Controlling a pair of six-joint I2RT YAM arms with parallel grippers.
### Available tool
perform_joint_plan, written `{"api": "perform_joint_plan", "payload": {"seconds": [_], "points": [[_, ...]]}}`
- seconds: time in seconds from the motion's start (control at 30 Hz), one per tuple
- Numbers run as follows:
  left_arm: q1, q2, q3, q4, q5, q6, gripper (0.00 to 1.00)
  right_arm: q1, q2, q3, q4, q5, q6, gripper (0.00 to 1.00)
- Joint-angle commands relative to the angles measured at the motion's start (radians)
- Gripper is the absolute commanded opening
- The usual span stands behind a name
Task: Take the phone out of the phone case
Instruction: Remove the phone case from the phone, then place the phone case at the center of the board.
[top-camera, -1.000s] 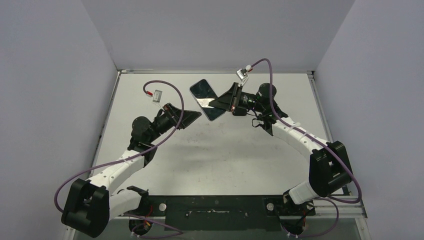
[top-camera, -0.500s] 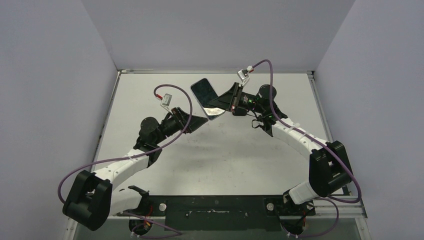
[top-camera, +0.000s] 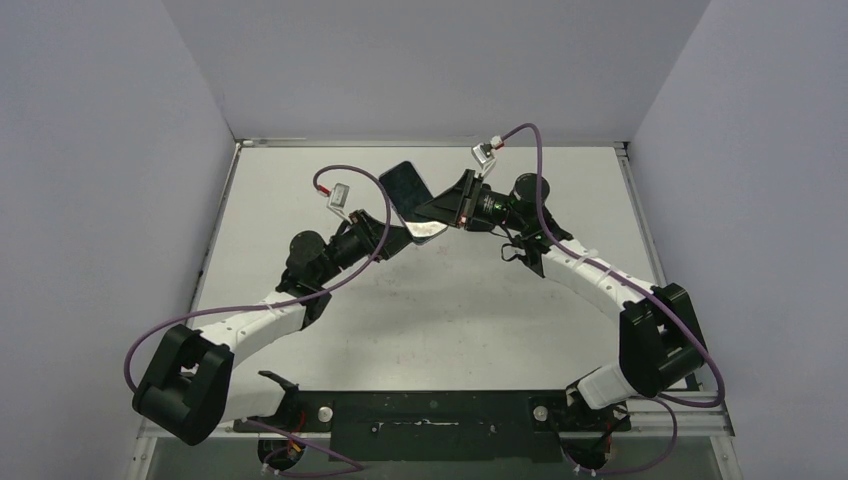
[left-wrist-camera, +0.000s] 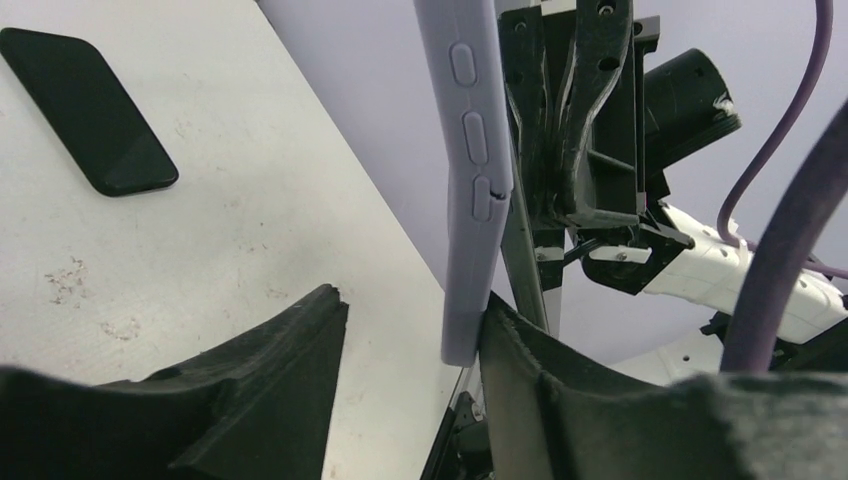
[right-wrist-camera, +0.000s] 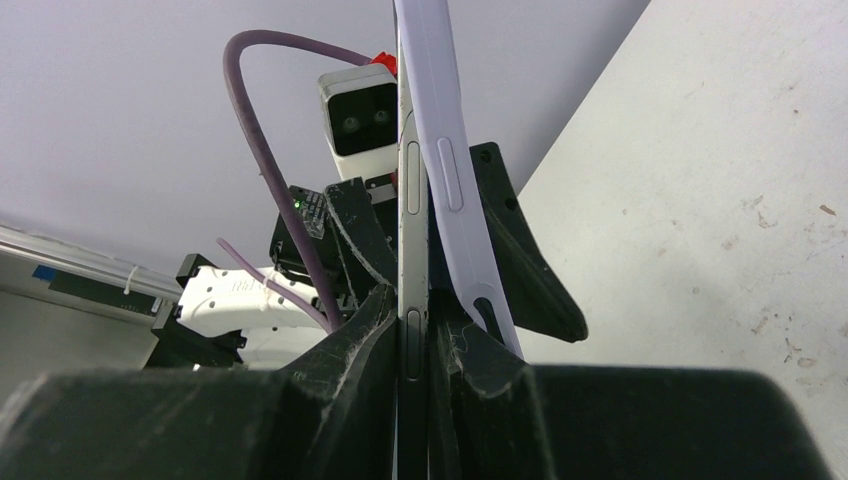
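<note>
My right gripper (top-camera: 430, 207) holds the phone (top-camera: 408, 185) up in the air over the far middle of the table. In the right wrist view its fingers (right-wrist-camera: 413, 312) are shut on the phone's grey metal edge (right-wrist-camera: 412, 190), and the lilac case (right-wrist-camera: 446, 160) bows away from the phone beside them. My left gripper (top-camera: 403, 237) is at the phone's lower corner. In the left wrist view it is open (left-wrist-camera: 412, 300); the case's edge (left-wrist-camera: 470, 170) hangs between the fingers and touches the right finger (left-wrist-camera: 520, 350), apart from the left one.
A flat black rounded slab (left-wrist-camera: 88, 112) lies on the white table (top-camera: 440, 310) in the left wrist view, far left. Grey walls enclose the table on three sides. Purple cables loop over both wrists.
My left arm has reached to the right, bringing its open gripper around the case's lower corner. My right gripper has held the phone nearly still.
</note>
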Motion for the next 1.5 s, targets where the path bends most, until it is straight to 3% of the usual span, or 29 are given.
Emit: {"api": "perform_joint_plan", "payload": {"seconds": [0.0, 0.23, 0.6, 0.73, 1.07, 1.27, 1.47], "points": [[-0.002, 0.012, 0.061, 0.052, -0.079, -0.004, 0.43, 0.017, -0.059, -0.003, 0.112, -0.006, 0.005, 0.01], [0.007, 0.025, 0.085, -0.046, -0.159, 0.019, 0.0, 0.014, -0.085, -0.035, 0.031, -0.028, -0.053, 0.01], [0.086, 0.061, 0.149, -0.177, -0.24, 0.049, 0.0, 0.014, -0.125, -0.064, -0.231, -0.054, -0.247, 0.01], [0.122, 0.1, 0.198, -0.249, -0.226, 0.156, 0.0, 0.0, -0.144, -0.068, -0.309, -0.056, -0.309, 0.0], [0.252, 0.375, 0.393, -0.53, 0.095, 0.412, 0.0, -0.098, -0.231, -0.115, -0.503, 0.045, -0.469, 0.0], [0.254, 0.564, 0.581, -0.744, 0.172, 0.537, 0.0, -0.112, -0.238, -0.127, -0.55, 0.083, -0.518, 0.0], [0.253, 0.721, 0.709, -0.824, 0.193, 0.583, 0.0, -0.12, -0.229, -0.144, -0.542, 0.098, -0.526, 0.0]]}}
